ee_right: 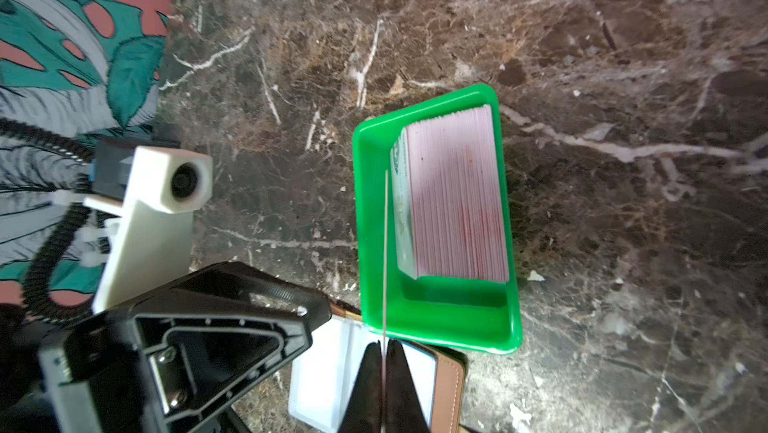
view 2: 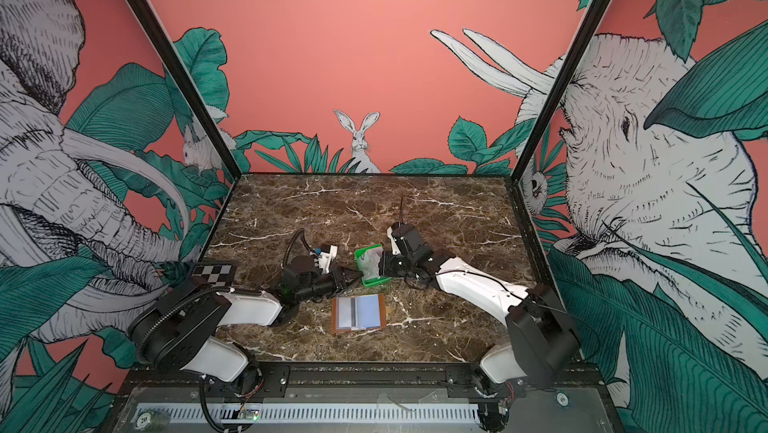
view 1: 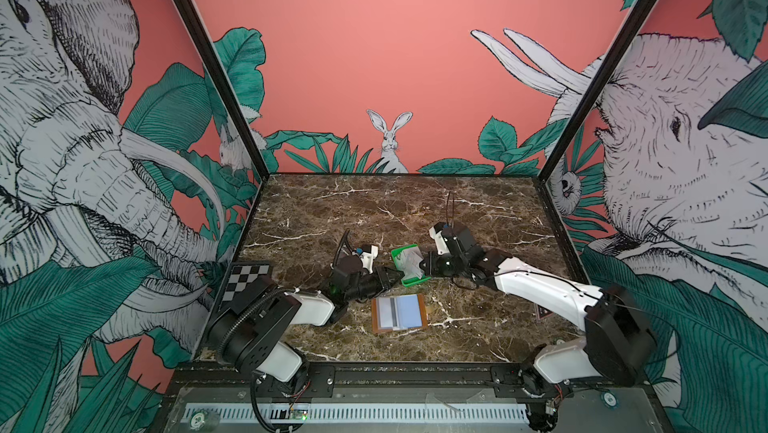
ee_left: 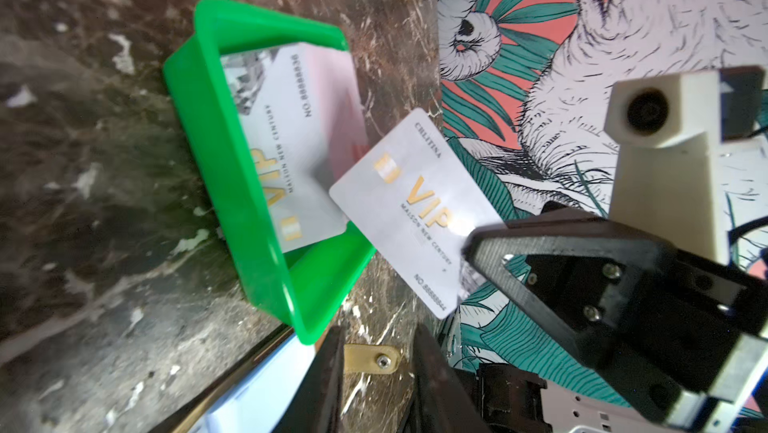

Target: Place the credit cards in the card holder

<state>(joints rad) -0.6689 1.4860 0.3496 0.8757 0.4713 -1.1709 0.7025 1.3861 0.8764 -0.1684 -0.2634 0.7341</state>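
Nearest the robot's base, the card holder (view 1: 399,313) is seen lying open and flat on the marble table (view 1: 374,210) in both top views. Only blank clear (view 1: 388,312) and pale blue plastic sleeves show in it.

Just beyond it, the left gripper (view 1: 392,277) is held low beside the green tray (view 1: 409,282). Only in the left wrist view are its fingers (ee_left: 328,381) seen standing apart with nothing between them. The holder's snap tab (ee_left: 372,360) is visible in that gap.

The right gripper (view 1: 423,265) is placed at the tray's right side. Its grip cannot be read in the top views. In the right wrist view its fingers (ee_right: 370,385) are seen pressed together on one credit card (ee_right: 385,244), which shows edge-on as a thin line crossing the tray. The holder lies beneath them. That card's face is given only by the left wrist view: white with gold VIP lettering, tilted, and lifted off the table.

Farther on, the stack of credit cards (ee_right: 457,194) is stood on edge inside the tray. Its many pink-tinged edges are shown by the right wrist view, and its printed front by the left wrist view.
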